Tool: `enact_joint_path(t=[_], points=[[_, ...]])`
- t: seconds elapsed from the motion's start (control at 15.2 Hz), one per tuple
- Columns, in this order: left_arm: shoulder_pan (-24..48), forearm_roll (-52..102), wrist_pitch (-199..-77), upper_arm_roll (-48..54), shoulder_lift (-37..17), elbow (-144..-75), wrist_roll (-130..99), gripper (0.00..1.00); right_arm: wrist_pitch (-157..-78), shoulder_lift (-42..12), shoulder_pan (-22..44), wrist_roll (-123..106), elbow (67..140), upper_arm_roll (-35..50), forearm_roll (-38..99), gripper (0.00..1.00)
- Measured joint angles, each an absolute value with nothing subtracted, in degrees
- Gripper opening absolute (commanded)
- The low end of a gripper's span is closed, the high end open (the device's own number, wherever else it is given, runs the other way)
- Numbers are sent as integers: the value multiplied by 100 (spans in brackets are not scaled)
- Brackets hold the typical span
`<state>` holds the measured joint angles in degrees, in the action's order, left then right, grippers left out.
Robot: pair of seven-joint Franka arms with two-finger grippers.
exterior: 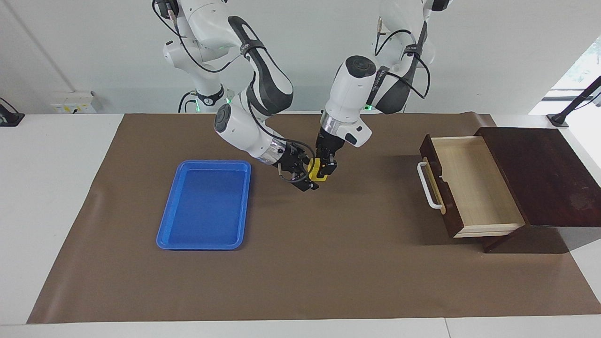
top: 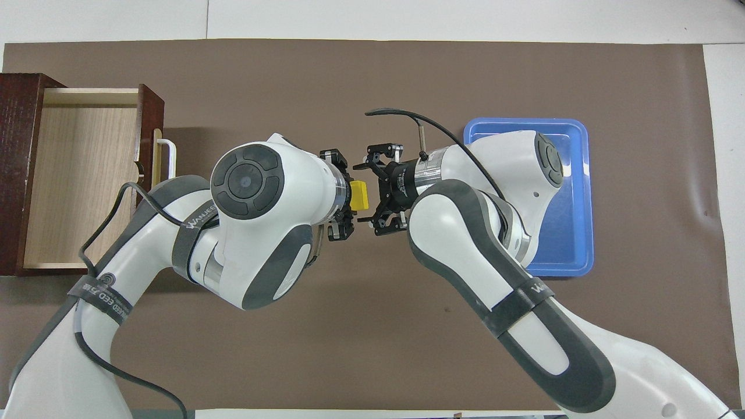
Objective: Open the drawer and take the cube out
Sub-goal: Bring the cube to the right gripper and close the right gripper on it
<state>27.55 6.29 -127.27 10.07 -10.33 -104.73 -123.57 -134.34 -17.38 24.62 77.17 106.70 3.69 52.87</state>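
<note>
Over mat [exterior: 300,263] | left gripper [exterior: 323,170] clamps cube [exterior: 317,169] | armband "WANJEE"

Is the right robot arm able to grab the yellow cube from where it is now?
Probably yes. The left gripper holds the cube up over the brown mat, and the right gripper is open right beside it, with nothing in between. One cube side still shows free, so the way looks clear.

Cube [top: 360,195] half hidden by arm.
</note>
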Motion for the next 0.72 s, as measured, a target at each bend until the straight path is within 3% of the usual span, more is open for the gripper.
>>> enact_joint_path(t=[0.2, 0.26, 0.33, 0.39, 0.46, 0.72], points=[[2756, 629, -12727, 1006, -1032, -10474, -12350, 6, -13435, -1738, 2461, 7717, 10660, 366, 5287, 100], [2756, 629, -12727, 1006, -1032, -10474, -12349, 6, -13435, -1738, 2462, 7719, 10657, 367, 5287, 97], [2756, 629, -12727, 1006, -1032, -10474, -12348, 6, -13435, -1738, 2468, 7720, 10656, 371, 5287, 86], [2756, 629, -12727, 1006, -1032, -10474, -12347, 6, -13435, -1738, 2491, 7720, 10656, 373, 5287, 56], [2756, 629, -12727, 1006, -1032, -10474, -12347, 6, -13436, -1738, 2518, 7722, 10655, 373, 5287, 1], [2756, 635, -12748, 988, -1025, -10479, -12308, 6, -13454, -1739, 2547, 7721, 10643, 372, 5287, 0]])
